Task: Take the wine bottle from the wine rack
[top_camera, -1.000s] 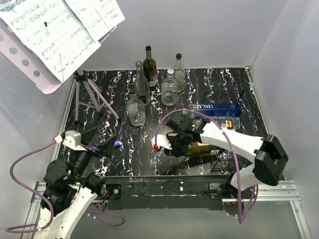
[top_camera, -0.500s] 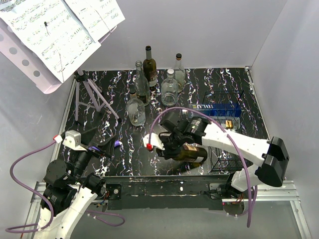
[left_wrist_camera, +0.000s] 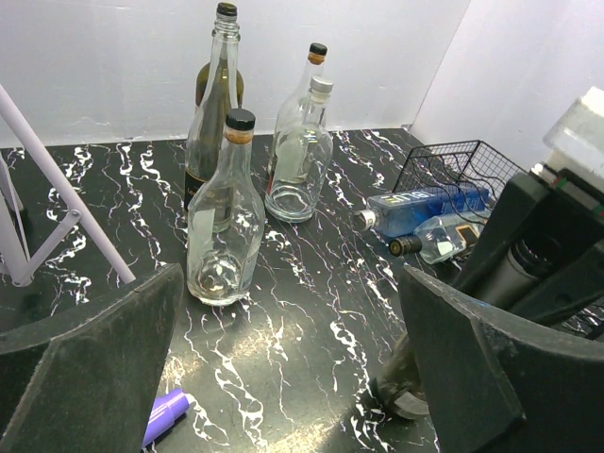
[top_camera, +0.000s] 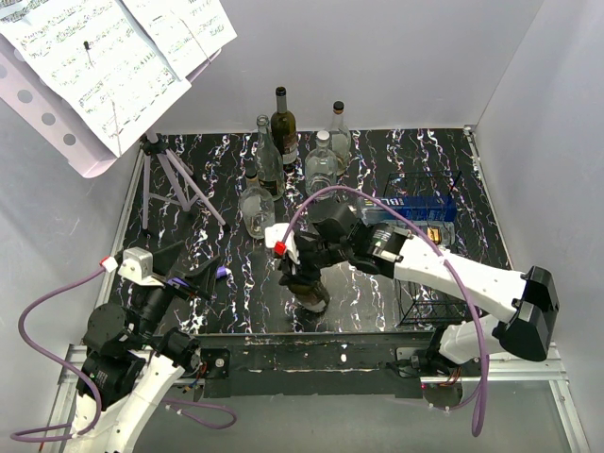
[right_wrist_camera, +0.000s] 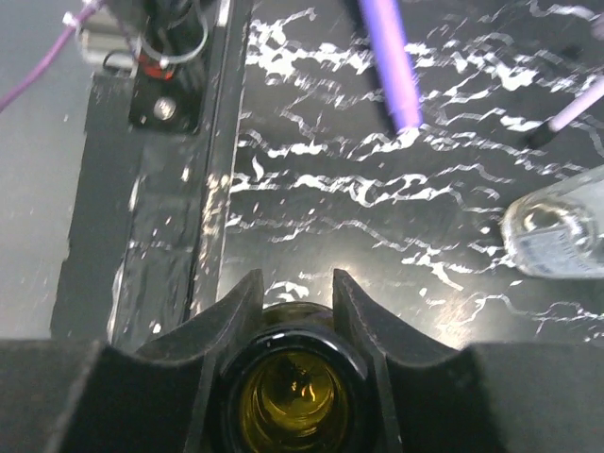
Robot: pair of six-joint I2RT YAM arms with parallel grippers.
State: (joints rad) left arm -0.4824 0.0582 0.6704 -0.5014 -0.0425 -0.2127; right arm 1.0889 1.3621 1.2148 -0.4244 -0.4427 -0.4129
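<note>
Top: high, down on table; left wrist: low, shares clear bottles; right wrist: close, seemingly downward

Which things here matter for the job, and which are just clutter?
Job: wine bottle, wine rack, right gripper.
Clutter: blue bottle, standing bottles, music stand, purple marker.

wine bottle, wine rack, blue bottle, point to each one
wine bottle [top_camera: 310, 294], top external view, its lower body
wine rack [left_wrist_camera: 455, 162], left wrist view, the wire grid on its top
blue bottle [left_wrist_camera: 427, 201], left wrist view, its labelled body
</note>
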